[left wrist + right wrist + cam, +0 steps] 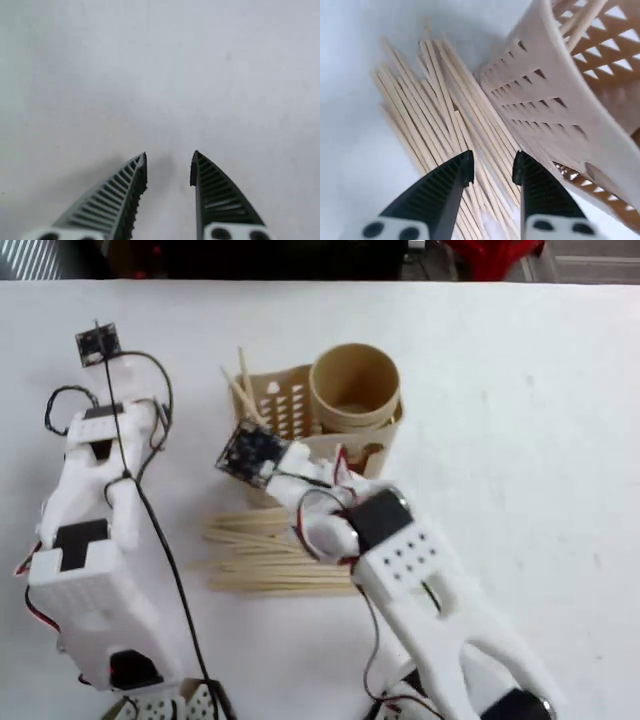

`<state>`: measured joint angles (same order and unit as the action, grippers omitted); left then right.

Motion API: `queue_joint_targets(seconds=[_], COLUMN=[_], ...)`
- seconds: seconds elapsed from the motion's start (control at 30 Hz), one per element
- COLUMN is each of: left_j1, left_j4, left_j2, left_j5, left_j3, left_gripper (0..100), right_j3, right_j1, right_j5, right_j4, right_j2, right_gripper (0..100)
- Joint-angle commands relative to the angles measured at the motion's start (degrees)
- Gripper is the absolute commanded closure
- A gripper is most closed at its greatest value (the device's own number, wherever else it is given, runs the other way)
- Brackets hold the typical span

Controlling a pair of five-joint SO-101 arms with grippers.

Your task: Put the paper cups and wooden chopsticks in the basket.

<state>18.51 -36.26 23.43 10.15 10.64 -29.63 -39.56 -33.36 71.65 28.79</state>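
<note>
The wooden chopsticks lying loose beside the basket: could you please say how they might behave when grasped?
The wooden chopsticks look thin and stiff, so probably light. They lie as a loose, fanned pile on the table, so a pinch by the right gripper may lift few and scatter others.

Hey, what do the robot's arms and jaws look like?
The left arm and right arm are blocky white plastic, with black motors, black cables, red wires and a small black circuit board at each wrist. Jaws are dark ribbed wedges tapering to points.
</note>
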Motion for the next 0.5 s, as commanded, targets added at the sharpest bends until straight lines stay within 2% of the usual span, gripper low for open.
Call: queue_joint_targets(seconds=[0.0,0.23,0.47], left_j1=[-0.48,-0.66,-0.84], left_j4=[-0.26,-0.26,-0.26], left_j2=[-0.48,-0.48,-0.57], left_j5=[-0.88,-0.88,-0.88], left_j3=[-2.81,-2.81,-2.90], left_gripper=[84,84,84], right_j3=[-1.05,-8.44,-10.20], right_j1=[-3.91,-5.32,-5.23], right_j5=[-5.36,-5.54,-5.80], right_j4=[-3.21,-18.33,-21.05], right_j2=[-6.81,-17.54,-21.05], right_gripper=[85.7,84.7,84.7])
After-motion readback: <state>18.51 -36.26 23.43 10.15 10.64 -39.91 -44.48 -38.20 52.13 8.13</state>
